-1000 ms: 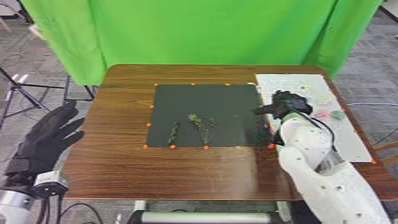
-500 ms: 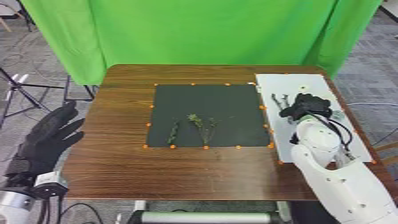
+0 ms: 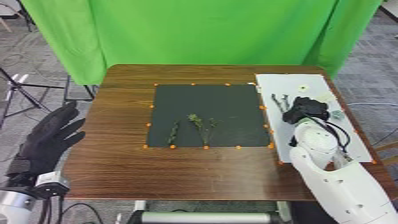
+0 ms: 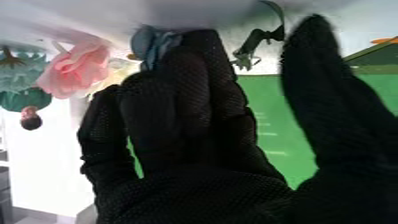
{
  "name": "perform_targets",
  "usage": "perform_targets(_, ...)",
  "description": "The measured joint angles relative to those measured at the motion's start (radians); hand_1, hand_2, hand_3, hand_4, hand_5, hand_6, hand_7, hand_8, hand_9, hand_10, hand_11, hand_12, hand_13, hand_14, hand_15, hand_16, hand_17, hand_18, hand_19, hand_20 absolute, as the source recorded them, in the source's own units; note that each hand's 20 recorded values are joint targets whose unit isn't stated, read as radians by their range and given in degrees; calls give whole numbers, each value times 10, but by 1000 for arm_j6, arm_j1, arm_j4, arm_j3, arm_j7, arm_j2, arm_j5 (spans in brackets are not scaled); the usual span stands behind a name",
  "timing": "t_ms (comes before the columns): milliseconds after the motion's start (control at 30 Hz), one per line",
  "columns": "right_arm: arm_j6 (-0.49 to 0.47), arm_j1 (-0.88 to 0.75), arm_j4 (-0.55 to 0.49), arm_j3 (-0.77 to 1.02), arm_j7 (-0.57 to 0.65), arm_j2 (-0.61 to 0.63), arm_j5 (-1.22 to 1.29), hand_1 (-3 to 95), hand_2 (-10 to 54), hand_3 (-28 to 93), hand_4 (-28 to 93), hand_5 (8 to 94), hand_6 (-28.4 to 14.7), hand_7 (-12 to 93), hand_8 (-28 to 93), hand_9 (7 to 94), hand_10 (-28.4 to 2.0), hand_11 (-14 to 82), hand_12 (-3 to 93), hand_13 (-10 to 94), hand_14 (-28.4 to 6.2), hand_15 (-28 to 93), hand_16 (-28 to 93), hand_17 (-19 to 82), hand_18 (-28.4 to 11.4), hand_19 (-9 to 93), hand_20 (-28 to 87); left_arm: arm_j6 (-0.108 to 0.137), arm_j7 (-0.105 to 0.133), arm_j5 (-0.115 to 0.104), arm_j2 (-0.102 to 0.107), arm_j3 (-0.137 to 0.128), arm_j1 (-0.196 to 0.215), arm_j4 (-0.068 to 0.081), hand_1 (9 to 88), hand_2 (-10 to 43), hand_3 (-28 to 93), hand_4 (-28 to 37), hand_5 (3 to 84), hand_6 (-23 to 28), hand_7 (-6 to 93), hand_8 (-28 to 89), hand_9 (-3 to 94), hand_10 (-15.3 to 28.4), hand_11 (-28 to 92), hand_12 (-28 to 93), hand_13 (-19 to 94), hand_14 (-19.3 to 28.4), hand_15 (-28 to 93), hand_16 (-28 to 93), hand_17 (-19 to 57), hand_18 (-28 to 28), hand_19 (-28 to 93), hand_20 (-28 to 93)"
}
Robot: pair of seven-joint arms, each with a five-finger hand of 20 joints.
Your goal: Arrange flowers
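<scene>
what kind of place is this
Probably a robotics lab or test area: a green cloth hangs behind the table, there are two white robot arms, and orange marks edge the dark mat.

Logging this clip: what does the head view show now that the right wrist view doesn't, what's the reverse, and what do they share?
Head view: the left hand, the brown table, and green sprigs lying on the dark mat.
Right wrist view: the pink ruffled flower and a small brown tip near it.
Both: the right hand, the white board and the green backdrop.
</scene>
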Motion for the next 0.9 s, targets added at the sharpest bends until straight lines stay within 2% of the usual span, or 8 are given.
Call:
perform_targets(67, 3, 7, 0, 2, 6, -1, 50, 472, -95, 748, -282, 689, 5, 488, 87, 714, -100, 517, 536, 676, -87, 799, 326, 212, -230, 773, 514, 0, 0, 0, 0, 0, 0, 0, 237, -67, 693, -273, 189, 3, 231, -115, 172, 83, 91, 232, 124, 118, 178, 71, -110, 183, 343, 99)
perform_targets(267, 24, 20, 1, 30, -7, -7, 214, 494, -95, 751, -282, 713, 7, 480, 105, 739, -92, 514, 561, 697, -83, 807, 335, 220, -226, 776, 513, 0, 0, 0, 1, 1, 0, 0, 237, -67, 693, -273, 190, 4, 233, -116, 172, 83, 92, 231, 124, 118, 178, 71, -110, 183, 343, 100)
perform_targets(500, 53, 2, 2, 44, -45, -13, 209, 468, -95, 823, -283, 699, 0, 499, 142, 734, -95, 525, 609, 693, -89, 818, 355, 217, -223, 778, 517, 1, -1, -1, 1, 1, 0, 0, 237, -66, 693, -275, 190, 3, 234, -117, 172, 82, 91, 229, 124, 118, 178, 71, -110, 183, 344, 99)
perform_targets(700, 136, -38, -3, 46, -109, -13, 200, 443, -95, 856, -246, 672, -13, 557, 152, 728, -100, 577, 610, 681, -100, 866, 373, 212, -222, 777, 523, 1, -1, -1, 1, 2, 0, 1, 237, -65, 694, -275, 190, 3, 234, -118, 172, 83, 90, 230, 124, 118, 179, 70, -110, 183, 344, 99)
perform_targets(900, 164, -112, -70, 66, -152, -13, 222, 439, -95, 857, -235, 669, -13, 571, 149, 730, -103, 593, 603, 682, -100, 875, 371, 213, -222, 778, 525, 1, -1, -1, 1, 1, 0, 1, 237, -64, 695, -274, 190, 3, 234, -118, 172, 83, 91, 230, 124, 118, 179, 70, -110, 183, 345, 99)
